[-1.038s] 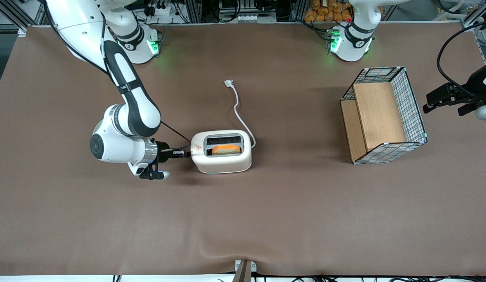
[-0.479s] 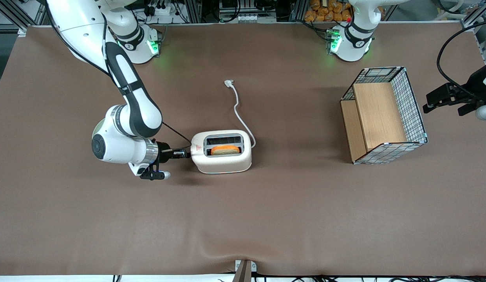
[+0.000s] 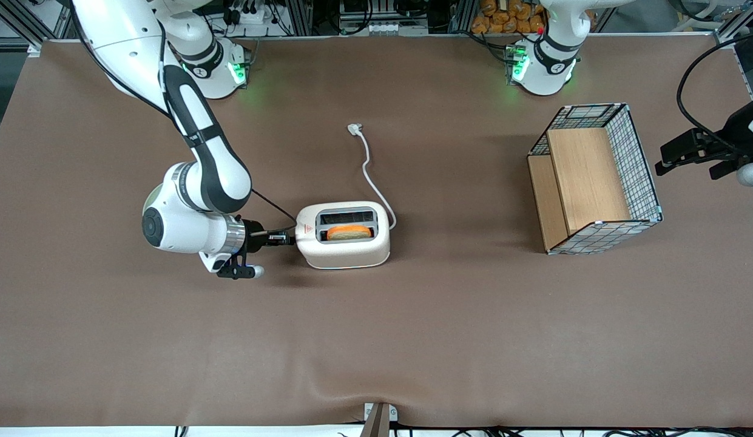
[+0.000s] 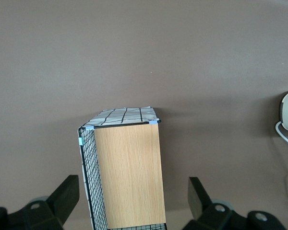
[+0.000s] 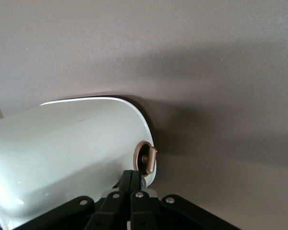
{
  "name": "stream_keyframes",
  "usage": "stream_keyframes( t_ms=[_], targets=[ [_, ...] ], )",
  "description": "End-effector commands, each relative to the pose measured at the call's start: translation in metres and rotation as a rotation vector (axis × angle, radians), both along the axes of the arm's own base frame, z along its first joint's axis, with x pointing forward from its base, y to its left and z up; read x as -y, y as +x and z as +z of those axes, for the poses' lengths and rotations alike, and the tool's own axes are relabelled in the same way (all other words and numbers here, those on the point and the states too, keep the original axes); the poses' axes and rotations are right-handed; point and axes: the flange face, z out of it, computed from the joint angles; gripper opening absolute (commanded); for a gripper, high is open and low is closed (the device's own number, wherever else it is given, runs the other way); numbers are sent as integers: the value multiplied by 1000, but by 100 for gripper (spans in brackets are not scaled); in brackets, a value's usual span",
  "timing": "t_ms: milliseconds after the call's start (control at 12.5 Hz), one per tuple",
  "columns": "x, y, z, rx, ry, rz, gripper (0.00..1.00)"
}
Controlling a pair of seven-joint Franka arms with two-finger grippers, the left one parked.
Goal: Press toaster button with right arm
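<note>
The white toaster (image 3: 346,252) stands mid-table with a slice of toast (image 3: 350,232) in the slot nearer the front camera. My right arm (image 3: 201,152) reaches in low from the working arm's end. Its black gripper (image 3: 289,239) is shut and its tips touch the toaster's narrow end just under the red triangle mark (image 3: 303,229). In the right wrist view the gripper (image 5: 131,178) has its fingers pressed together with nothing between them. They sit against the toaster (image 5: 77,143) right next to the toaster button (image 5: 148,159), a small round knob jutting from that end.
The toaster's white cord (image 3: 369,170) trails away from the front camera to a loose plug (image 3: 354,128). A wire basket with a wooden shelf (image 3: 594,176) lies toward the parked arm's end, well apart from the toaster.
My right arm's wrist has edged slightly toward the toaster since a second ago, then held still. The toaster has stayed put.
</note>
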Motion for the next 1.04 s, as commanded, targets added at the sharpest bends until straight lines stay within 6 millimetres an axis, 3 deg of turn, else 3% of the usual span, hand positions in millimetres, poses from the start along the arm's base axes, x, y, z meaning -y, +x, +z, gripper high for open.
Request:
stream_keyframes(
  t_ms=[0, 559, 958],
  targets=[
    [-16, 0, -29, 33, 14, -6, 0],
    [-18, -1, -31, 39, 10, -5, 0],
    [-9, 4, -26, 41, 16, -14, 0]
  ],
)
